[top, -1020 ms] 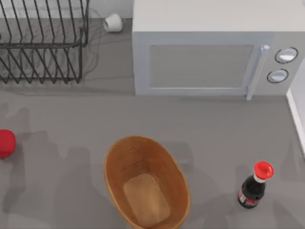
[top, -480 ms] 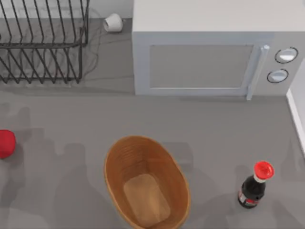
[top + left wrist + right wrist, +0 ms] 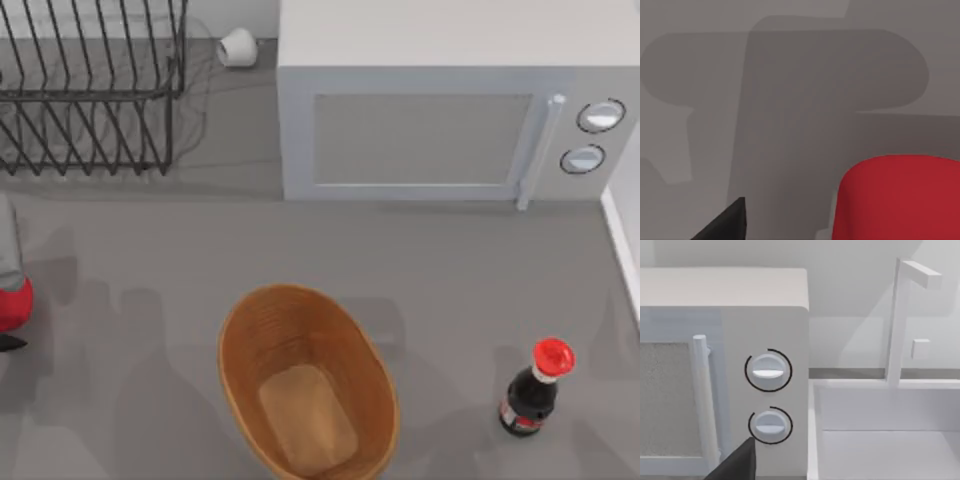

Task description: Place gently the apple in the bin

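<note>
Apple (image 3: 12,303) at counter's (image 3: 450,270) far-left edge, left arm just above it; left pincer (image 3: 725,225) beside apple, grip state unclear. Bin (image 3: 240,350) near-centre, well apart. Right pincer (image 3: 737,462) facing microwave (image 3: 430,130), state unclear.

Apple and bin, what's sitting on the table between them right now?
Nothing. In the top view the stretch of grey table between the apple at the left edge and the bin is bare, crossed only by shadows.
</note>
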You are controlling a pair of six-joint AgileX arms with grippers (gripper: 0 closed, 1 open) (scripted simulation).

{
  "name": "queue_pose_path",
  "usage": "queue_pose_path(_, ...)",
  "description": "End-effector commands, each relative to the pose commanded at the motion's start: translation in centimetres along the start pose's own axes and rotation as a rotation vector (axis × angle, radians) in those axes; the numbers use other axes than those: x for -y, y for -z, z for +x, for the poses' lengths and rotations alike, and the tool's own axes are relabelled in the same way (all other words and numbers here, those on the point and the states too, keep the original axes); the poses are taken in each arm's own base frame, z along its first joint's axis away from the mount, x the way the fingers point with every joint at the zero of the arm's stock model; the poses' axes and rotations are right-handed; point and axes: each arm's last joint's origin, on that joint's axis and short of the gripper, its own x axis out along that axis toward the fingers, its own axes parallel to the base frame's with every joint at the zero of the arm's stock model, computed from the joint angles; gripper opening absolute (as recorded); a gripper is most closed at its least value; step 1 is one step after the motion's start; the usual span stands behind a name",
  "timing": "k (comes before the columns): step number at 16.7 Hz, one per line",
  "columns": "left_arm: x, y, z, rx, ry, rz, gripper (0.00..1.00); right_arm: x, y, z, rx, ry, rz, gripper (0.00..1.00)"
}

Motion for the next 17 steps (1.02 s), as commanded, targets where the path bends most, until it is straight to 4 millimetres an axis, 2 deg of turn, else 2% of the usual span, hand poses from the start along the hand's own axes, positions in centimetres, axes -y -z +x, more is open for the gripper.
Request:
queue_pose_path(2,0.00,0.00,0.00,0.000,0.000,0.000,1.00,0.00,0.00,0.00,0.000,0.000,0.000,1.00)
queue_pose_path(15,0.00,0.00,0.00,0.000,0.000,0.000,0.02,0.00,0.00,0.00,0.000,0.000,0.000,1.00)
queue_pose_path(17,0.00,0.00,0.00,0.000,0.000,0.000,0.00,0.00,0.00,0.00,0.000,0.000,0.000,1.00)
